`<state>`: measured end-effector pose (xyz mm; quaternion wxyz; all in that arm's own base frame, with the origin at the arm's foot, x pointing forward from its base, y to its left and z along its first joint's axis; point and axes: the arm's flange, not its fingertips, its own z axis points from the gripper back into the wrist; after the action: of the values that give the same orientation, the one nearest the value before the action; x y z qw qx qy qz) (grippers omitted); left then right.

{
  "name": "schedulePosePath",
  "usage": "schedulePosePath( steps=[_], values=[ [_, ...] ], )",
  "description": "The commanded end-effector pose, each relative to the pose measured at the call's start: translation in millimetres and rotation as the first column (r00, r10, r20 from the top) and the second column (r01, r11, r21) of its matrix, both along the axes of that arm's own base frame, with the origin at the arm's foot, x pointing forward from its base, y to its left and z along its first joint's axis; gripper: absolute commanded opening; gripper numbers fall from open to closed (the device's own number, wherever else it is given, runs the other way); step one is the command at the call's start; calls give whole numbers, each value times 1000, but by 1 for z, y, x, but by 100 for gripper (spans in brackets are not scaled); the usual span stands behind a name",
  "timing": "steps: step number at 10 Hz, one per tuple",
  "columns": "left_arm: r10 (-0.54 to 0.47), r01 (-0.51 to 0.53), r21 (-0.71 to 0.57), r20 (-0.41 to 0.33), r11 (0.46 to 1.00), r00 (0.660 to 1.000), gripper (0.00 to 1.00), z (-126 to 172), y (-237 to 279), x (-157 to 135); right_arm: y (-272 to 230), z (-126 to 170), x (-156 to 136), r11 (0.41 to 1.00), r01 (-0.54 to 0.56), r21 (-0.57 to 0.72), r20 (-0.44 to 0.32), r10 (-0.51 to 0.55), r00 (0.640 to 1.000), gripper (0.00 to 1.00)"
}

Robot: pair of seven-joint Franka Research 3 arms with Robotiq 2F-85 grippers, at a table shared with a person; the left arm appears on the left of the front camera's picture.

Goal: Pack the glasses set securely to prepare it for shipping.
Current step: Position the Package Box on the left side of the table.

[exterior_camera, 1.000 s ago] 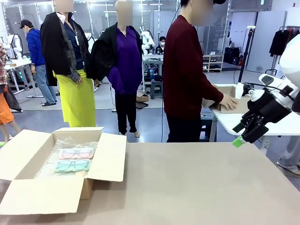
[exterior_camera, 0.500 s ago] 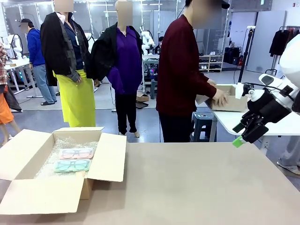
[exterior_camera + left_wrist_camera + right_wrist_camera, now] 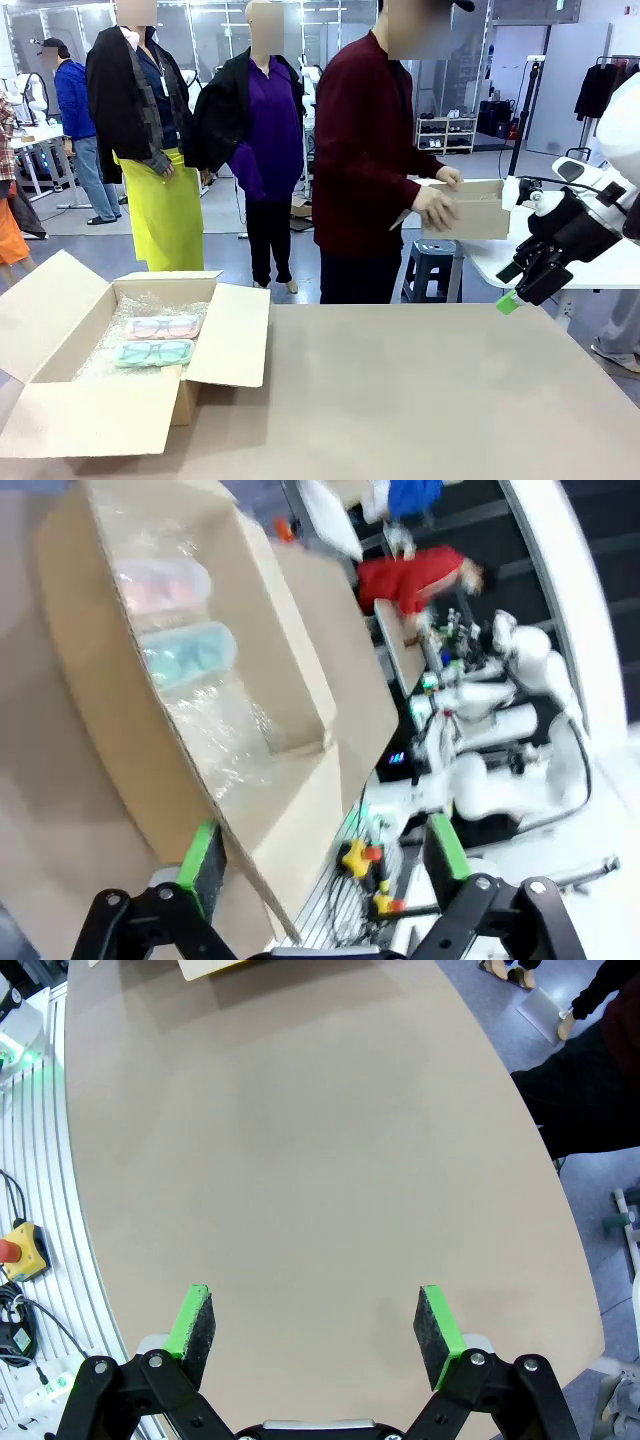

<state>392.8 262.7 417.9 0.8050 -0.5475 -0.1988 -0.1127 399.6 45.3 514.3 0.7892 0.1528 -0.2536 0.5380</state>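
Note:
The glasses set lies inside an open cardboard box (image 3: 236, 340) at the table's left: a pale pink case (image 3: 163, 327) and, nearer me, a mint green case (image 3: 155, 352), both flat on bubble wrap (image 3: 125, 305). In the left wrist view the pink case (image 3: 160, 585) and green case (image 3: 192, 650) lie farther off in the box (image 3: 120, 730). My left gripper (image 3: 325, 855) is open off the box's side, holding nothing. My right gripper (image 3: 515, 292) hangs at the table's right edge. It is open over bare tabletop (image 3: 315, 1325).
A person in a maroon top stands at the far side, holding a small cardboard box (image 3: 468, 210) in both hands. The box's four flaps are spread open, and the left flap (image 3: 45, 300) is tilted up. A white side table (image 3: 600, 265) stands behind my right arm.
The person has lifted the small cardboard box off the side table. The big box's left flap has swung upward. My right arm has not moved.

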Motion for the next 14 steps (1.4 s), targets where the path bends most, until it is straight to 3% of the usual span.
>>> schedulePosePath(
  steps=[1, 2, 4, 5, 6, 10, 12, 14],
  values=[
    [-35, 1, 168, 197, 986, 980, 100, 23, -61, -31, 1, 2, 0, 1000, -6, -6, -3, 6, 1000, 100],
    [-92, 36, 200, 278, 979, 956, 100, 43, -87, -42, 1, 2, 0, 1000, -6, -6, -3, 6, 1000, 100],
    [-142, -5, 342, 404, 940, 904, 100, 74, -130, -60, 1, 2, 0, 1000, -6, -6, -3, 6, 1000, 100],
    [-111, -64, 334, 480, 940, 870, 100, 97, -139, -76, 1, 2, 0, 1000, -6, -6, -3, 6, 1000, 100],
    [-138, -8, 273, 511, 962, 848, 100, 117, -141, -93, 1, 2, 0, 1000, -6, -6, -3, 6, 1000, 100],
    [-293, 42, 473, 471, 880, 832, 100, 113, -193, -107, 1, 2, 0, 1000, -6, -6, -3, 6, 1000, 100],
    [-336, 52, 551, 430, 833, 838, 100, 115, -212, -102, 1, 2, 0, 1000, -6, -6, -3, 6, 1000, 100],
    [-370, 29, 660, 384, 750, 846, 100, 119, -240, -86, 1, 2, 0, 1000, -6, -6, -3, 6, 1000, 100]
  ],
)
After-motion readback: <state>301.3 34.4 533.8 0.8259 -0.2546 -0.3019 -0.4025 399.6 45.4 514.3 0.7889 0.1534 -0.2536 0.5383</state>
